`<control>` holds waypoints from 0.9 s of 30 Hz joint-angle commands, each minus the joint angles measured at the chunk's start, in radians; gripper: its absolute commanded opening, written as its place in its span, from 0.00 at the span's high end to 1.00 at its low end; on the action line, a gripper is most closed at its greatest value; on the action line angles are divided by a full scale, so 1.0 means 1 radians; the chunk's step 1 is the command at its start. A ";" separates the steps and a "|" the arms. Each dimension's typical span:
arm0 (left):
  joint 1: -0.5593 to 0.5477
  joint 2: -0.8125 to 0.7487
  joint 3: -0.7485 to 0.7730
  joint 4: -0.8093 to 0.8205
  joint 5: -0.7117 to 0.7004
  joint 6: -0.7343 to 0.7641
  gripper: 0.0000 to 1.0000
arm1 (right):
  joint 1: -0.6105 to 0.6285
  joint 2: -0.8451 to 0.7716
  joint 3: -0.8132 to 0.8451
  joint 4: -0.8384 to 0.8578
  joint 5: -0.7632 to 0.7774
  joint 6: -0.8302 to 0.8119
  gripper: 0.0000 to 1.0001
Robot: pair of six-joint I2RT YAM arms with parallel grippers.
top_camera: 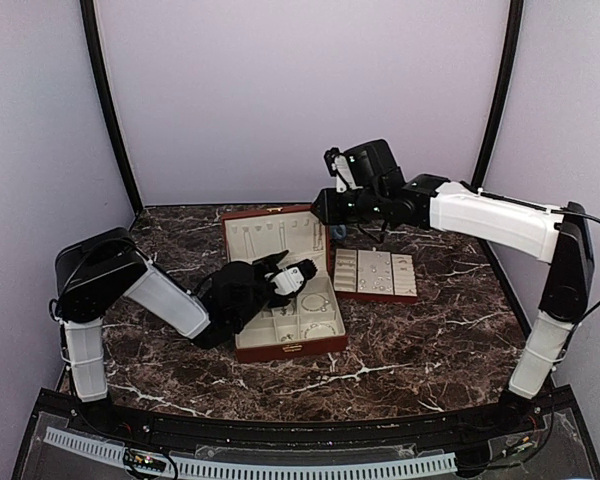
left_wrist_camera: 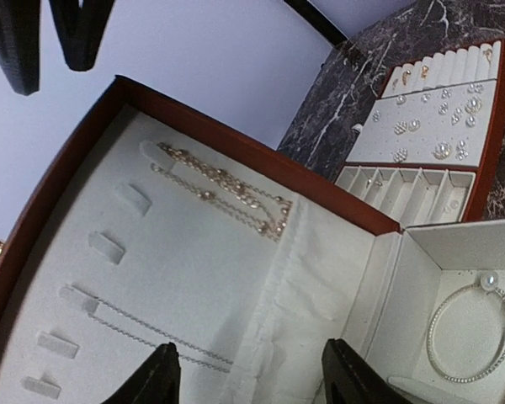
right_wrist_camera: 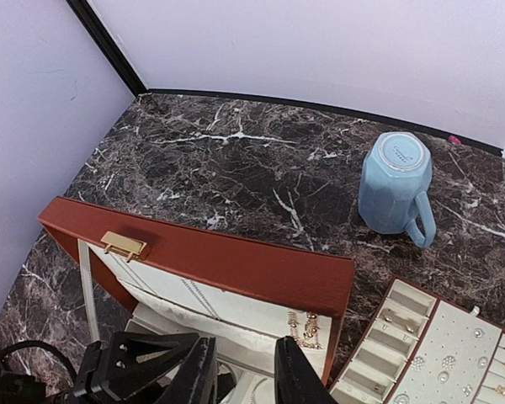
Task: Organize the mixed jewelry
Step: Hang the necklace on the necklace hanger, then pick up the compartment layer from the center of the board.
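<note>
Left claw (left_wrist_camera: 252,379) is spread, nothing pinched, arm reached low toward the raised lid (left_wrist_camera: 194,252) of the wooden box (top_camera: 290,348). A silver chain (left_wrist_camera: 143,328) is hung just ahead, slanted across the lining. Most mixed jewelry (left_wrist_camera: 442,126) is set on the tray (top_camera: 376,296), rightward. Right claw (right_wrist_camera: 246,370) is slightly parted, empty, above the lid.

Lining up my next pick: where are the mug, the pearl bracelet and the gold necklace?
mug (right_wrist_camera: 393,181), right wrist view, side wall.
pearl bracelet (left_wrist_camera: 488,280), left wrist view, its pearl.
gold necklace (left_wrist_camera: 225,178), left wrist view, middle of the chain.
</note>
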 commanded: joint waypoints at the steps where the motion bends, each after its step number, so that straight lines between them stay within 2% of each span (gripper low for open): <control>1: -0.010 -0.132 -0.021 0.051 -0.043 -0.051 0.35 | -0.007 -0.062 -0.025 0.073 -0.064 -0.020 0.73; 2: -0.012 -0.162 -0.034 0.053 -0.049 -0.074 0.27 | -0.008 -0.069 -0.030 0.074 -0.068 -0.022 0.71; 4: -0.012 -0.212 -0.054 0.042 -0.062 -0.116 0.21 | -0.008 -0.085 -0.044 0.081 -0.079 -0.023 0.67; 6: -0.013 -0.268 -0.066 0.003 -0.069 -0.169 0.18 | -0.008 -0.106 -0.065 0.096 -0.093 -0.025 0.62; 10: -0.012 -0.407 -0.070 -0.213 -0.056 -0.312 0.12 | -0.008 -0.175 -0.116 0.129 -0.134 -0.025 0.55; 17: -0.008 -0.657 -0.072 -0.655 0.035 -0.633 0.10 | -0.018 -0.327 -0.222 0.123 -0.084 -0.006 0.41; 22: 0.015 -0.781 -0.050 -0.882 0.078 -0.812 0.09 | -0.056 -0.435 -0.329 0.061 -0.008 0.053 0.39; 27: 0.132 -0.865 0.000 -1.058 0.202 -0.964 0.09 | -0.134 -0.534 -0.472 0.017 0.002 0.142 0.39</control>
